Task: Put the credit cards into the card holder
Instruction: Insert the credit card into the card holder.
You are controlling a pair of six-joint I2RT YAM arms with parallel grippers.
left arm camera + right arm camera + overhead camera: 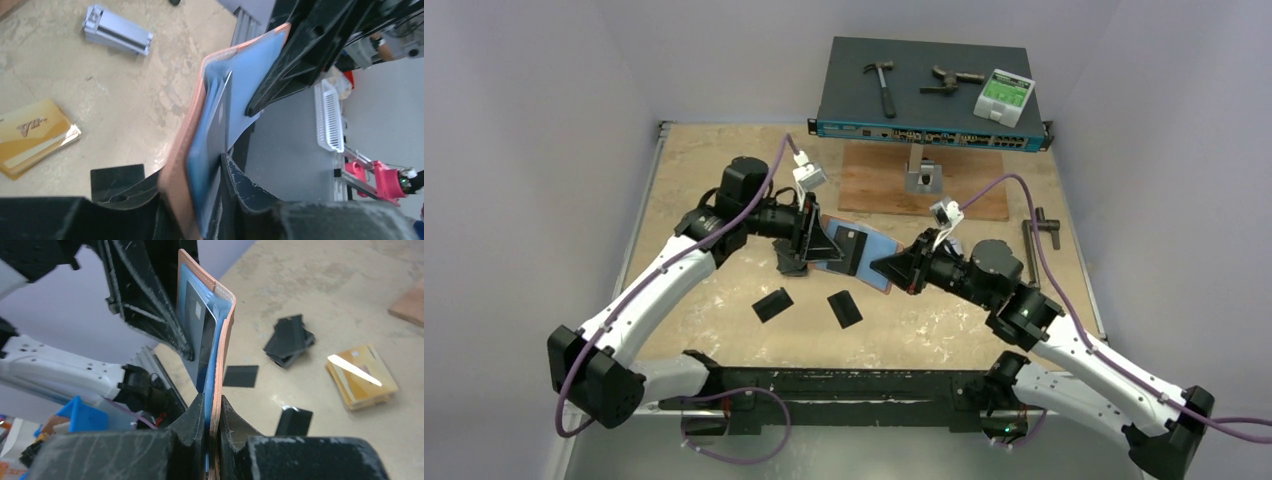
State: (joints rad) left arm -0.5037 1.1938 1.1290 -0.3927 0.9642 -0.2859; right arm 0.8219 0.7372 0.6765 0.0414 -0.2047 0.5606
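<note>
Evidently mid-insertion, with most of the job ahead. Lying nearest the arm bases: single black cards [772, 304], flat on the counter [724, 180] and apart from the wallet.

Just beyond, raised between both arms: the salmon card holder [874, 252], spread open, blue lining showing, with a dark grey card [200, 340] seated partway in a slot. Pinched tight on the holder's near edge: right hand [212, 402], fingers closed on the leather. Straddling the opposite edge: left hand [190, 170], fingers narrow on either side of holder and card. Cannot tell whether gripping or merely bracketing.

Next, as a judgement: press the grey card fully home, back the left hand off without dragging the card out, then go for another card with the holder held open from the right. Calls for a thin edge pick off a flat surface.

Waiting close by on the counter: a black card stack [290, 340] and, just beside it, a gold card stack [362, 377]. Likely in the way: the left hand's own finger lying across the slots, and the holder's readiness to fold.

Farther back, off task: wooden board [879, 185] with a small metal block [921, 180], a T-handle tool [1041, 232] at the right edge, then a network switch [854, 100] carrying a hammer [882, 85] and a green-and-white box [1006, 97].
</note>
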